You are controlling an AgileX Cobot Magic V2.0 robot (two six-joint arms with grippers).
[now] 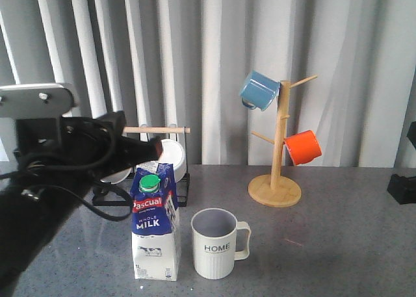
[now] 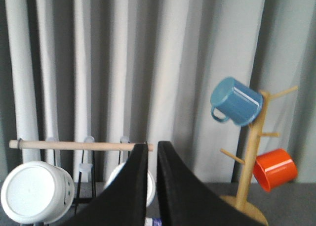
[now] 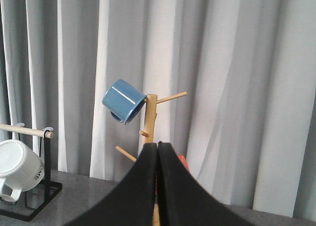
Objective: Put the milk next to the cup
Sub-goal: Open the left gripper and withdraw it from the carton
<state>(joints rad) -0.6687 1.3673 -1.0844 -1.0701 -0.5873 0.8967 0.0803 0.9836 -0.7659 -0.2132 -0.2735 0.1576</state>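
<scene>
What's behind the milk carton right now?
Directly behind the milk hangs a smooth white mug on a black rack with a wooden rod. The left gripper hovers above the carton. The rack's base is mostly covered by carton and arm.

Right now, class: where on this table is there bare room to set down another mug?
Bare tabletop lies right of the HOME cup, in front of the wooden mug tree. It is crowded on the left: the milk carton, the rack with white mugs and the left arm.

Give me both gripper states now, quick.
Left gripper: nearly shut, a slim gap between the fingers, holding nothing; it is above the milk.
Right gripper: shut, holding nothing.
</scene>
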